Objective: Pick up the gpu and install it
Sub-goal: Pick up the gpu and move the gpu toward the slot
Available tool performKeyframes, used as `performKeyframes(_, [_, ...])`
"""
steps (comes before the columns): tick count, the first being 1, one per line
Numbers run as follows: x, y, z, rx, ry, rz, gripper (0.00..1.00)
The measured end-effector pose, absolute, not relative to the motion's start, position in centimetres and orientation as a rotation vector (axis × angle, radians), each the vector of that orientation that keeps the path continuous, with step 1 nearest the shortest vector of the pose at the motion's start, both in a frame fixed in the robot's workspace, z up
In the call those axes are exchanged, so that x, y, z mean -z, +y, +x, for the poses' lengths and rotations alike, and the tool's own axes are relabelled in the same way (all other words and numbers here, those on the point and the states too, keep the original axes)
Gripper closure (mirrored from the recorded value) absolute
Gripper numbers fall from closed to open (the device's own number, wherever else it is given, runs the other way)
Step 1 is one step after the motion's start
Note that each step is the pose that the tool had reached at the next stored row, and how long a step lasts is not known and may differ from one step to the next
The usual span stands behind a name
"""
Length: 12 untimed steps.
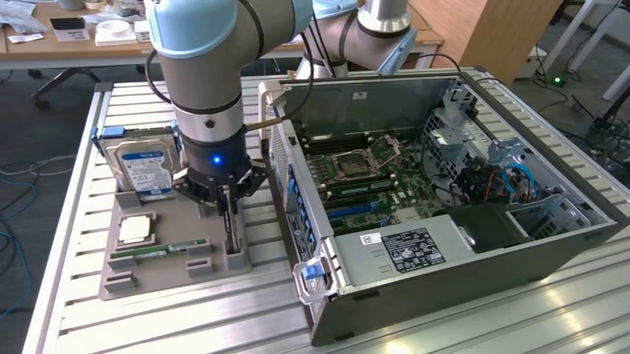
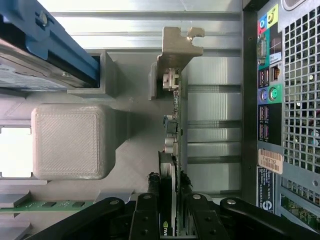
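1. Grey printed plastic is forming the tray (image 1: 167, 271) that we are looking at on the slatted metal surface (image 1: 197, 324). From the exterior view we are seeing the arm reaching down onto the tray's side nearest the computer case (image 1: 551, 247).
2. We are finding the gpu (image 1: 230, 240) standing on its long edge in the tray's slot on that side, with the pincer (image 1: 229, 214) lowered over it.
3. The wrist view is giving us what the exterior view is hiding. The pincer (image 2: 170, 195) is clenched on the gpu (image 2: 175, 132), with a black finger (image 2: 150, 210) pressing on each face of the card. The silvery bracket (image 2: 177, 47) is sitting at the card's far end.
4. That view is also showing us the case's rear ports (image 2: 267, 100) near the card.
5. The exterior view is showing us the tray's other contents: a hard drive (image 1: 144, 166) standing upright, a processor chip (image 1: 136, 228) lying flat, and a green memory stick (image 1: 159, 252) in its groove.
6. We are seeing the case lying open, with the motherboard (image 1: 364, 177) inside.
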<state>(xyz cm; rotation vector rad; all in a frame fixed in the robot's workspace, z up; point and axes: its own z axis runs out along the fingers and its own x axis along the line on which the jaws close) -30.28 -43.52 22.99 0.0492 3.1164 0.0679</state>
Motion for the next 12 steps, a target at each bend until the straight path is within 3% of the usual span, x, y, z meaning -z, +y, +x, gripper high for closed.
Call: performKeyframes(12, [-24.3, -43.5, -30.3, -0.067, 3.116, 0.049, 0.74])
